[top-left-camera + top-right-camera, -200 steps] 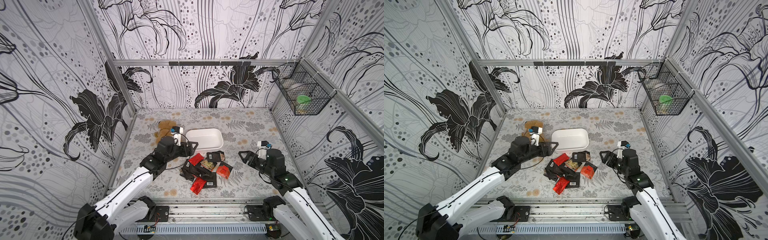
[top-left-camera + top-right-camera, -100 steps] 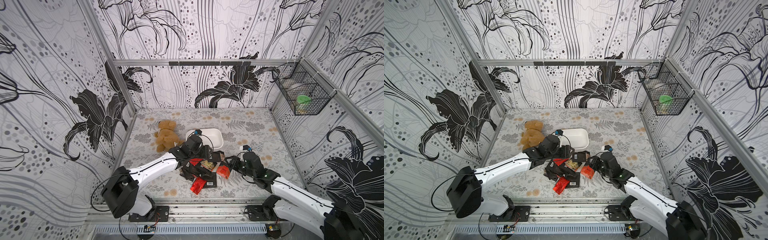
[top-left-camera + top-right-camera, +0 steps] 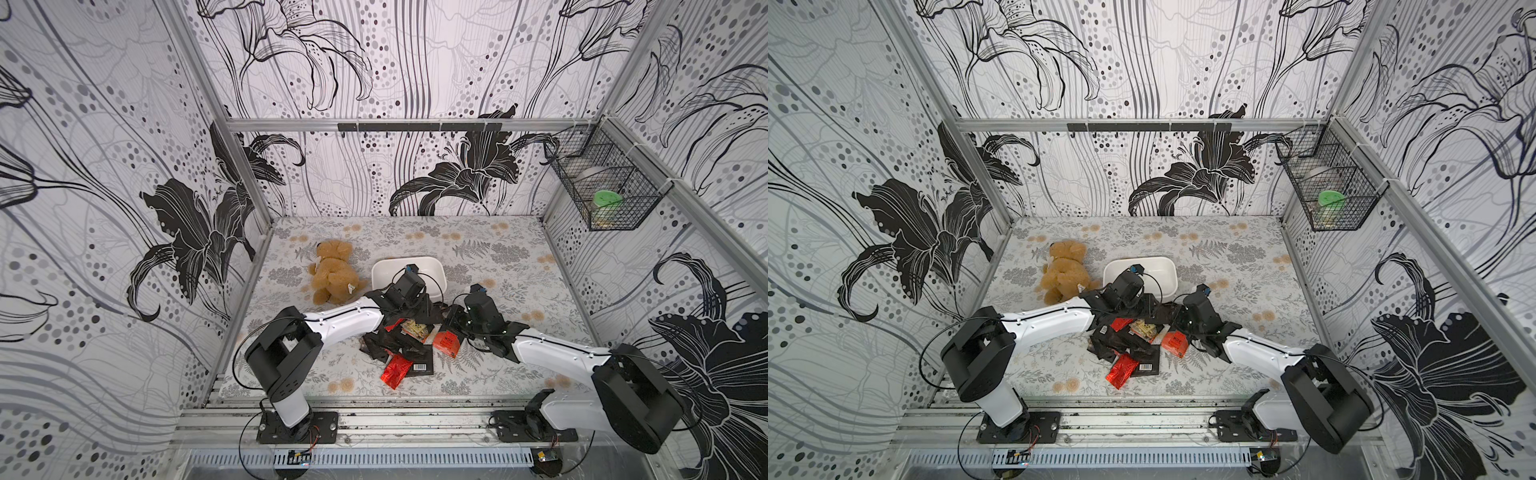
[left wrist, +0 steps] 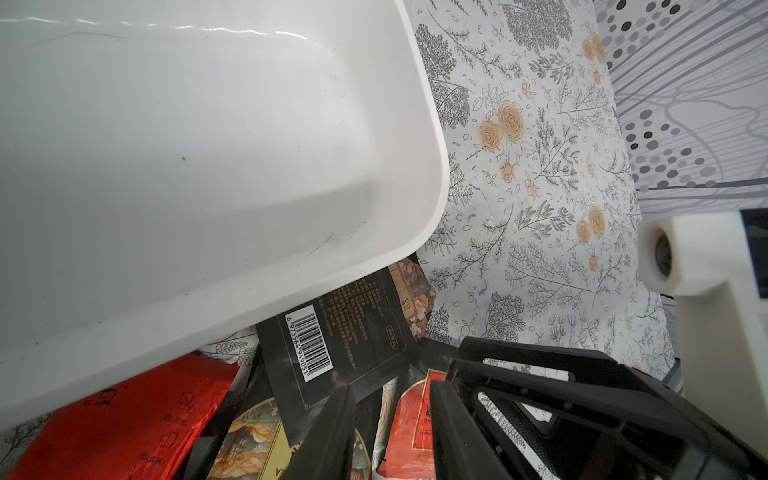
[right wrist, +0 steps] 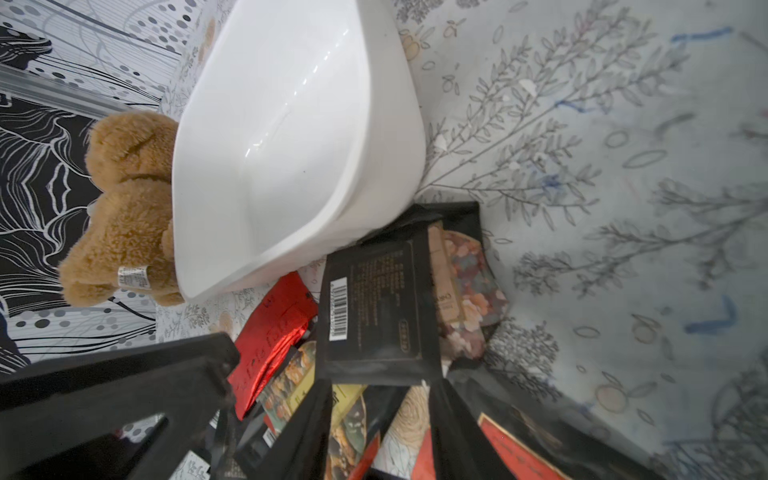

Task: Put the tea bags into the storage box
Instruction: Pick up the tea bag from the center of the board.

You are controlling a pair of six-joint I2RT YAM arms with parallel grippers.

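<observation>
Apparently the tea bags (image 3: 399, 345) are heaped on the tabletop (image 3: 498, 257) just beside the empty storage box (image 3: 434, 272), which keeps the carrying short. Left fingers (image 4: 451, 424) and right fingers (image 5: 307, 424) stand half open at one black sachet (image 5: 374, 316); any grip I cannot tell.

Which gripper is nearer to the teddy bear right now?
Left. The left gripper sits at the tea bags by the storage box, on the teddy bear side; the right gripper meets the pile from the opposite side, farther off.
</observation>
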